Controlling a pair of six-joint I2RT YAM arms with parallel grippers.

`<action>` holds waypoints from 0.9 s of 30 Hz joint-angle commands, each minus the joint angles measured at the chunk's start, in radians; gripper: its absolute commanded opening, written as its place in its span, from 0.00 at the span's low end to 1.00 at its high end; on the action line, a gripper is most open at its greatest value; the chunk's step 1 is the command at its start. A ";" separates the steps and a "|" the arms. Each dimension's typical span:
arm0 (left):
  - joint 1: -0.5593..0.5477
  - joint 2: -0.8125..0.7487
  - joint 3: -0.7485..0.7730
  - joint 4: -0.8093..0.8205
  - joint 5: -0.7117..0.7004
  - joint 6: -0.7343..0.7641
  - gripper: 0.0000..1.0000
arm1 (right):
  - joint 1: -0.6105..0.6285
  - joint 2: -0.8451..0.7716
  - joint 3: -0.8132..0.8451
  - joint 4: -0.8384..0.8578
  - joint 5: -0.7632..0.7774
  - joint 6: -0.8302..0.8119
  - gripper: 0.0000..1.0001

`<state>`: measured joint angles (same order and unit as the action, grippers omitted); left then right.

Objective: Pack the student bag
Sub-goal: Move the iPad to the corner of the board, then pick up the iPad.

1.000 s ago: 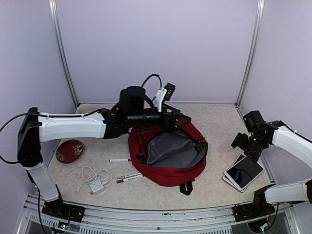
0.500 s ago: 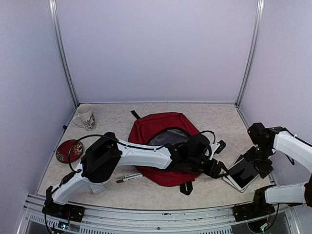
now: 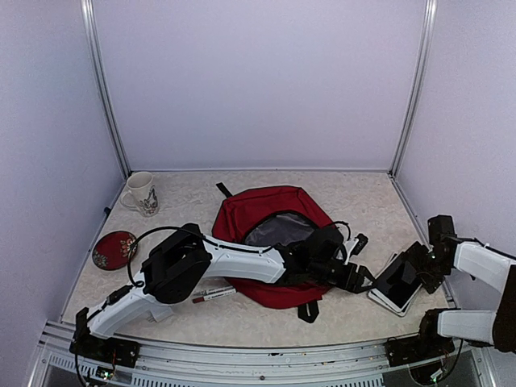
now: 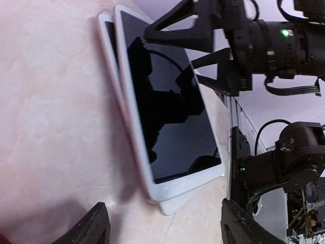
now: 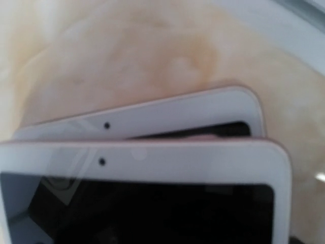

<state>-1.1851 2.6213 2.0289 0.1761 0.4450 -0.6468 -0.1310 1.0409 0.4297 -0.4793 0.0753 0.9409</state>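
Left arm (image 3: pixel 234 262), raised over the back of the student bag (image 3: pixel 270 211) a second ago, now lies stretched low across the bag's front. It has carried the left gripper (image 3: pixel 364 280) to the near end of two stacked tablets (image 3: pixel 401 282) at the right of the table (image 3: pixel 363 201). In the same second the right gripper (image 3: pixel 419 262) has come down from above the tablets to their far end, so the pair is bracketed from both sides. The left wrist view shows the left gripper's fingertips (image 4: pixel 94 229) well apart with nothing between them, aimed at the tablets' short edge. The right gripper's black fingers are likewise spread wide just over the opposite end, and they grip nothing. The right forearm reaches in low from the right-hand side. The bag sits mid-table behind the left arm, its mouth open and grey lining showing, while the tablets lie outside it, flat on the table and slightly offset one on the other. The shift suggests the work has turned from the bag's opening to fetching the tablets as the next items to pack, with no grasp yet made. A mug (image 3: pixel 142 193), a red dish (image 3: pixel 113 248) and markers (image 3: pixel 214 293) wait on the left.
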 commanded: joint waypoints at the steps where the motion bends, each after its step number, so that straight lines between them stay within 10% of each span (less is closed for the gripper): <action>1: 0.056 -0.005 -0.103 0.090 0.002 -0.035 0.72 | -0.004 -0.031 -0.037 0.161 -0.149 -0.148 0.97; 14: 0.114 -0.141 -0.398 0.292 0.045 -0.119 0.73 | 0.207 0.151 -0.017 0.396 -0.438 -0.110 0.81; 27: 0.134 -0.269 -0.617 0.372 -0.046 -0.056 0.65 | 0.275 -0.025 0.063 0.014 -0.333 -0.227 0.67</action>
<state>-1.0618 2.4016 1.4956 0.5198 0.4885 -0.6876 0.1398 1.0443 0.4751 -0.3428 -0.2401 0.7616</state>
